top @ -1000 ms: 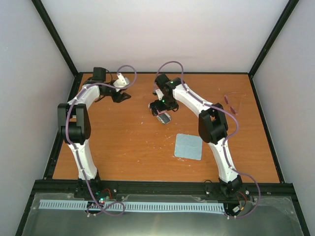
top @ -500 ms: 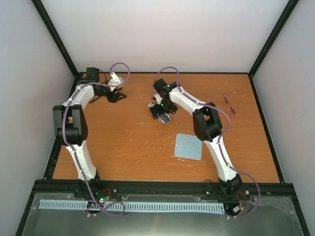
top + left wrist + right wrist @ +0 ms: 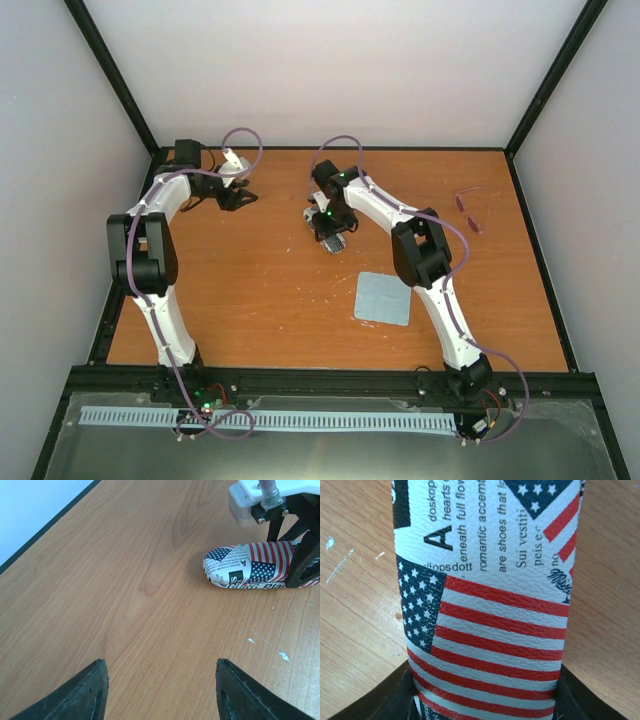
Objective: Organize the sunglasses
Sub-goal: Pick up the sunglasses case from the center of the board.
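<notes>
Over the last second the left arm has barely moved and the right gripper has come down and closed on the glasses case. The glasses case has hardly shifted.

From the top view, the right gripper (image 3: 331, 236) sits over the glasses case (image 3: 334, 243), toward the far edge and about mid-width of the table (image 3: 250, 300). The left gripper (image 3: 236, 196) hangs near the far left corner. The sunglasses (image 3: 470, 210) lie alone by the right edge, toward the far right corner and well apart from both grippers. They have a thin reddish frame with tinted lenses. They look light and fragile, and the lenses would likely slip or scratch, so the bridge or a temple near its hinge seems the safer hold. A flat grey-blue cloth (image 3: 383, 298) lies toward the near edge, right of middle.

In the left wrist view, the left claw is spread wide over bare wood grain with nothing between its fingers. Beyond it the case lies lengthwise with a rounded end, straddled by the right arm's fingers.

In the right wrist view, the case fills the frame. Its pebbled, leather-like skin is printed with stars, stripes and text. Dark fingers (image 3: 395, 697) press on both long sides, pinching it. The shell looks rigid and slightly grippy, so a hold across its narrow width should keep. I cannot tell whether its lid is shut.
</notes>
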`<state>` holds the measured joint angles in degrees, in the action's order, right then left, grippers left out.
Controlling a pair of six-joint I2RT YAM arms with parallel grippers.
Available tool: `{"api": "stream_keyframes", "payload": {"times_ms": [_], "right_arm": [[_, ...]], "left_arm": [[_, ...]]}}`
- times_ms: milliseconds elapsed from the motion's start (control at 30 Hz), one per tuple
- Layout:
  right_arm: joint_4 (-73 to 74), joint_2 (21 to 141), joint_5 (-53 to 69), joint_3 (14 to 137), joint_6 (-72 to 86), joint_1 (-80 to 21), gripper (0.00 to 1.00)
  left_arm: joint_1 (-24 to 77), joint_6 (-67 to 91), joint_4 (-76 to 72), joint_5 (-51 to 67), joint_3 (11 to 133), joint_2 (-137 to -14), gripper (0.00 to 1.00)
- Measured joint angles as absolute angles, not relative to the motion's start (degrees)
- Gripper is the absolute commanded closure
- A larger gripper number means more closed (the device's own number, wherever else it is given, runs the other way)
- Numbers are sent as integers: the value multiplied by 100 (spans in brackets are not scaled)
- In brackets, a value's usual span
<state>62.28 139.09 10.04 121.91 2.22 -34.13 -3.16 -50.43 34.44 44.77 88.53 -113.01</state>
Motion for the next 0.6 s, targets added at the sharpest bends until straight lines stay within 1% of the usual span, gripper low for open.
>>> {"api": "stream_keyframes", "payload": {"times_ms": [200, 333, 433, 467, 500, 533, 567, 600], "right_arm": [[6239, 13909, 1011, 12191, 196, -3413, 70], [6259, 13902, 1192, 12189, 224, -3406, 66], [6213, 13828, 1732, 12130, 336, -3343, 63], [6169, 13771, 1951, 12077, 395, -3312, 63], [6075, 13679, 2239, 11977, 449, -3267, 63], [5957, 13552, 2565, 11841, 541, -3203, 63], [5824, 13421, 2858, 11699, 624, -3135, 63], [5677, 13279, 3170, 11548, 729, -3050, 64]], "left_arm": [[-316, -4969, 3441, 4617, 8849, -11301, 41], [-314, -4853, 3459, 4853, 8849, -11301, 41], [-246, -4810, 3540, 5137, 8849, -11295, 45], [-222, -4794, 3597, 5240, 8851, -11286, 49], [-183, -4786, 3653, 5356, 8853, -11275, 55], [-139, -4755, 3708, 5457, 8858, -11264, 65], [-73, -4742, 3780, 5586, 8866, -11253, 81], [-8, -4700, 3833, 5688, 8879, -11242, 93]]}}
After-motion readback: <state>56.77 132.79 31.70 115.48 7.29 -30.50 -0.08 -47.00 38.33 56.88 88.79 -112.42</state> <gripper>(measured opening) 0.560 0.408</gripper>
